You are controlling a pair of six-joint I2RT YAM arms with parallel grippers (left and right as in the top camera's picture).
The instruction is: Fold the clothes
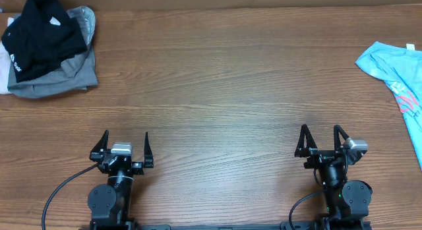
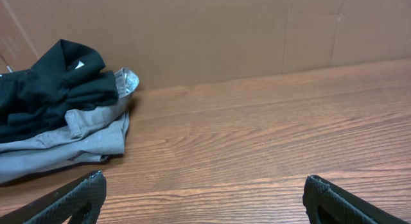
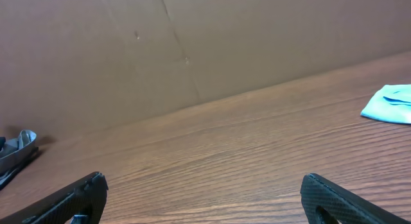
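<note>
The clothes, a light sky-blue T-shirt with red print, lie at the table's far right edge, partly cut off by the frame. A corner of the T-shirt shows at the right of the right wrist view. My left gripper hovers near the front left, open, with bare wood between its fingers. My right gripper hovers near the front right, open and empty, well short of the T-shirt.
A black garment lies on a grey garment at the back left corner; both show in the left wrist view. A brown cardboard wall stands behind the wooden table.
</note>
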